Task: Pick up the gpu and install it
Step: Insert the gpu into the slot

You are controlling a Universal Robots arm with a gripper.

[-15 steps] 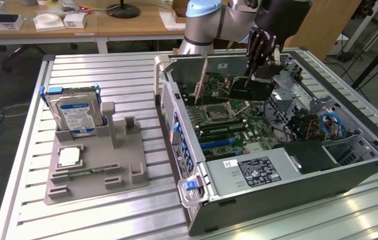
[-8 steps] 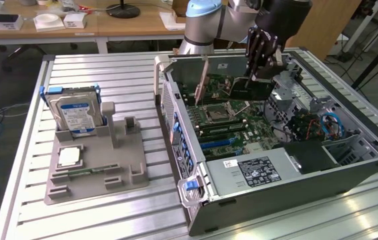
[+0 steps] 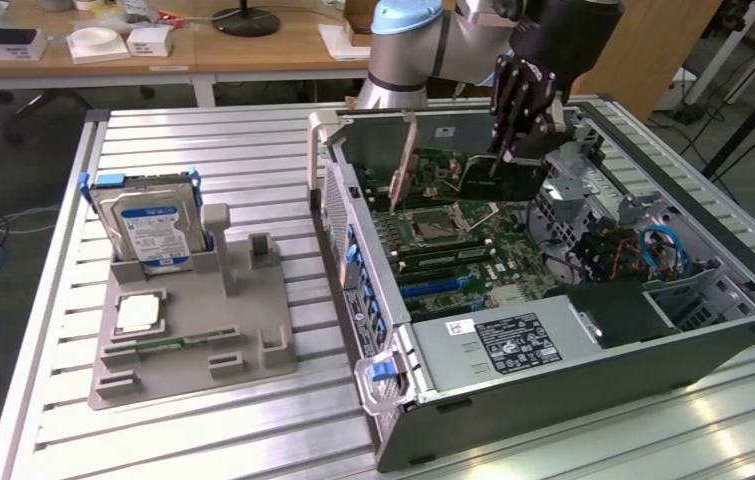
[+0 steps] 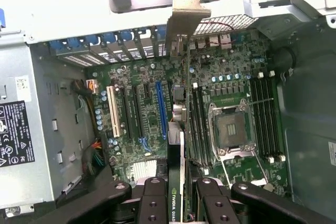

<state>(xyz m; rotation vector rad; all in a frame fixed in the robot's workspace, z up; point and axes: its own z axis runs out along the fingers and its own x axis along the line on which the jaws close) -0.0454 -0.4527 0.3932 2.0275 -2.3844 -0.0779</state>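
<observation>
The gpu (image 3: pixel 508 182) is a thin black card hanging on edge inside the open computer case (image 3: pixel 737 290), above the motherboard (image 3: pixel 451 250). My gripper (image 3: pixel 520 140) is shut on its upper edge, reaching down into the case. In the wrist view the gpu (image 4: pixel 183 145) appears edge-on between my two black fingers (image 4: pixel 155 198), with its silvery bracket (image 4: pixel 186 14) at the far end near the case's rear slots. It hovers over the gap between the blue slot (image 4: pixel 161 108) and the memory slots beside the CPU socket (image 4: pixel 231 129). I cannot tell whether it touches the board.
A grey holder (image 3: pixel 190 340) at the exterior view's left carries a silver hard drive (image 3: pixel 150 225) and a square processor chip (image 3: pixel 137 315). The power supply (image 3: pixel 511 340) fills the case's near end. A white slot (image 4: pixel 112 111) lies near the blue one, with black slots between them.
</observation>
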